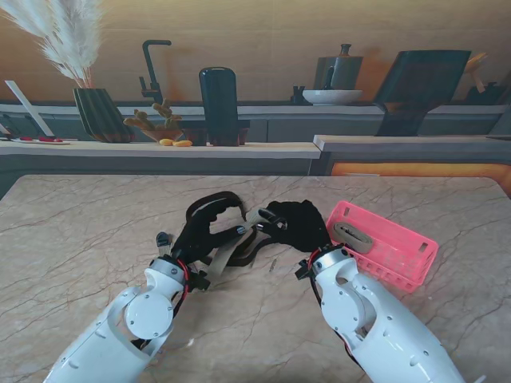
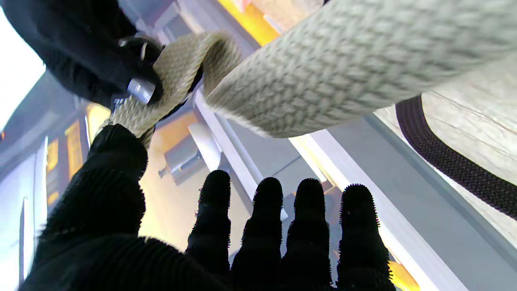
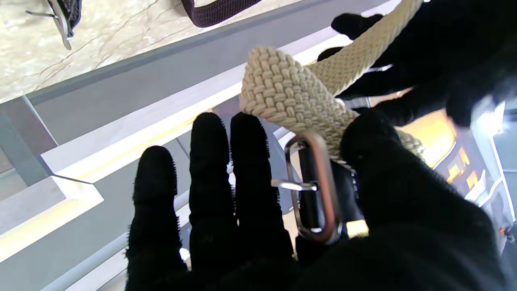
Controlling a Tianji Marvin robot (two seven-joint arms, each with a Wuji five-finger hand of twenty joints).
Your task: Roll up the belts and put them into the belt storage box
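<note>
Behind the marble table [image 1: 80, 239] you see a kitchen counter with a dark vase of pampas grass [image 1: 100, 112], a black faucet [image 1: 152, 68] and a white bowl [image 1: 331, 96]. On the table, to your right, the pink storage box [image 1: 399, 251] lies, and one rolled belt [image 1: 351, 237] is already inside it at its left end.

Your two hands meet near the middle of the table, and the right one holds the beige woven belt [image 3: 282, 93]. Your right hand [image 1: 297, 223] pinches the buckle end: in the right wrist view the thumb presses the webbing just beside the metal buckle [image 3: 313, 190], while the other fingers [image 3: 210, 169] stand straight and close together. Your left hand [image 1: 206, 233] is open, its thumb near the strap or touching it; its four other fingers are stretched and a little apart. The strap makes a loop between the hands.

A black belt [image 1: 211, 199] lies on the table just beyond your left hand, curved in an arc.
</note>
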